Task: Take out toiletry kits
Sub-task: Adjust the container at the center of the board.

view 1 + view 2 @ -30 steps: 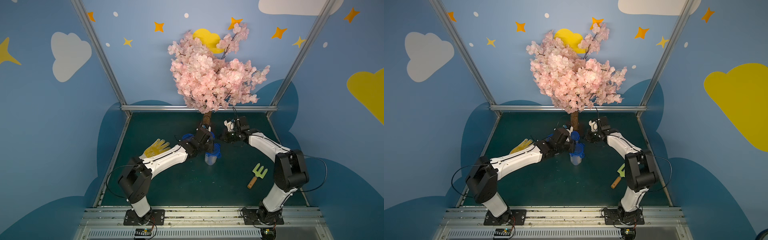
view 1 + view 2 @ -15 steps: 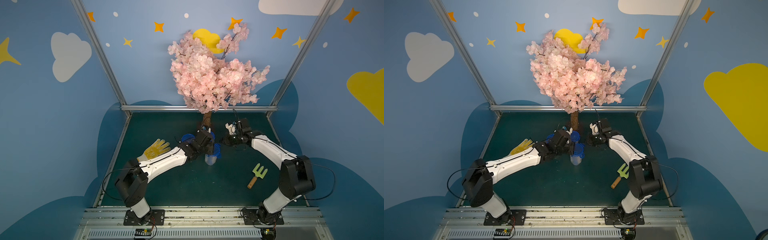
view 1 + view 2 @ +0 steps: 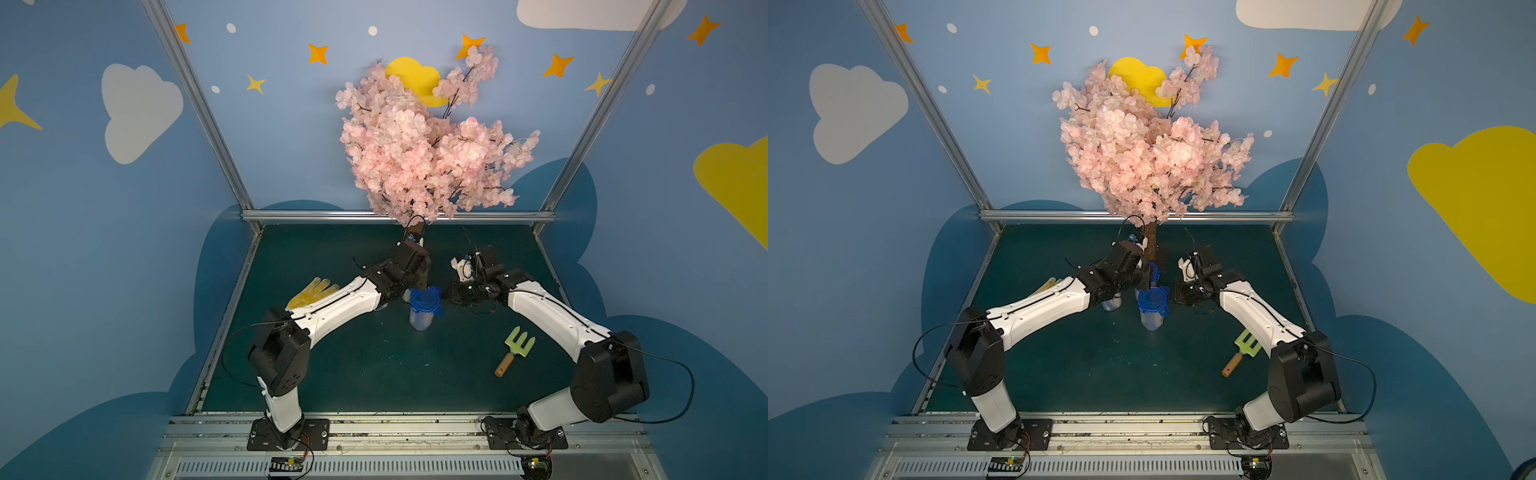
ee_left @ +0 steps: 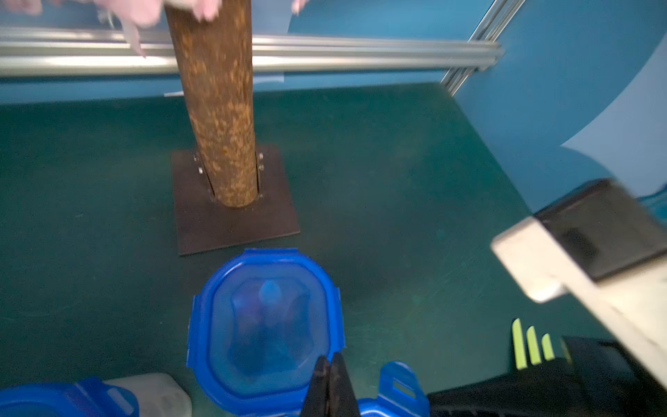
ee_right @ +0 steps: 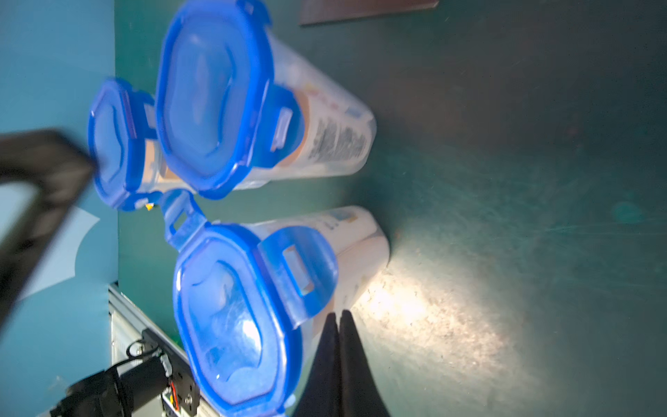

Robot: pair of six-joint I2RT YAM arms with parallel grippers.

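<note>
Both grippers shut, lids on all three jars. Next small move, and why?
Likely open the right gripper and pinch the raised clip of the front jar: its lid sits on with clips flipped up, and that gripper is shut, empty, beside it.

Blue lids (image 5: pixel 213 97) on clear jars (image 5: pixel 335 144); dark green tabletop (image 3: pixel 374 365); pink blossoms (image 3: pixel 424 158), speckled brown trunk (image 4: pixel 220 108); lime fork (image 3: pixel 519 345); yellow glove (image 3: pixel 313 291).
</note>
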